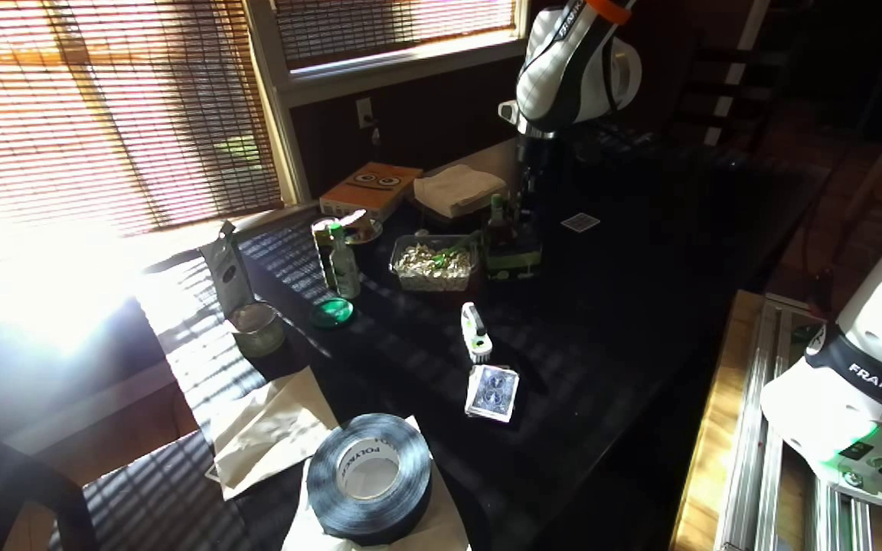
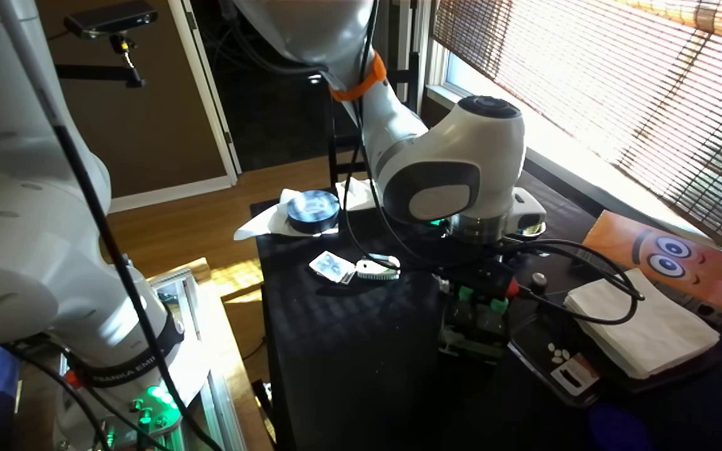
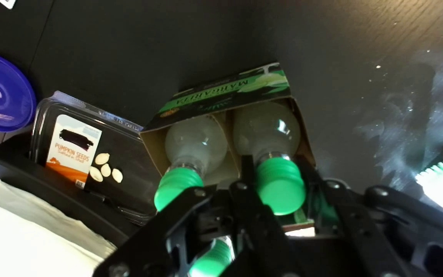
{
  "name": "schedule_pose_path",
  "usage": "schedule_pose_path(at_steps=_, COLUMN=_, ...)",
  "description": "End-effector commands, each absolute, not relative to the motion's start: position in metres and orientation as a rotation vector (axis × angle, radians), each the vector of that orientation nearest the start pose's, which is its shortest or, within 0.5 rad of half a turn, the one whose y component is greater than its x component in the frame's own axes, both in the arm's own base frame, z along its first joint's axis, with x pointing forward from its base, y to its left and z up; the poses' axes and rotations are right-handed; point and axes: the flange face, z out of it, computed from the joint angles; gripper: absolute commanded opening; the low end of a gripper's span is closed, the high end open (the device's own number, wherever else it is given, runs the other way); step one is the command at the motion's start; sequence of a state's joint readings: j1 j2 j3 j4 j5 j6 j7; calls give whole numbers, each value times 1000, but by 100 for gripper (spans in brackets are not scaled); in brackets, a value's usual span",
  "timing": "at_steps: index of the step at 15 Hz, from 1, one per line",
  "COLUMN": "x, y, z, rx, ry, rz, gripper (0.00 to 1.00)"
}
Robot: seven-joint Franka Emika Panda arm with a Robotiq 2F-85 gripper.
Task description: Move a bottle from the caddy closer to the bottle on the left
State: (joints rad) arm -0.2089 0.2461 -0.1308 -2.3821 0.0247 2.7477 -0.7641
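A dark green caddy marked "Margarita" stands on the black table and shows in both exterior views. Two green-capped bottles show in it in the wrist view. My gripper points down, its fingers close on both sides of the cap of the brush-side bottle; it looks shut on this bottle, which still stands in its compartment. The neighbouring bottle is free. A third green cap shows through the gripper linkage; I cannot tell whose it is. The left bottle stands upright beside a can.
A filled clear tub stands beside the caddy. A pumpkin seed tray, napkins and an orange box lie near. A green lid, a brush, cards and a tape roll also lie here.
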Motion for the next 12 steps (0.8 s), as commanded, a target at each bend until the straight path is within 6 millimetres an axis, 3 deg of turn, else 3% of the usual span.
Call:
schedule_pose_path(at_steps=1, x=503, y=-176, z=283, rx=-3130, ry=-661, rz=-117, gripper=7)
schedule_pose_path(at_steps=9, x=556, y=-183, z=400, rx=-3080, ry=-684, rz=-30, gripper=7)
schedule_pose_path(at_steps=12, x=563, y=-176, z=425, rx=-3063, ry=-724, rz=-37, gripper=7)
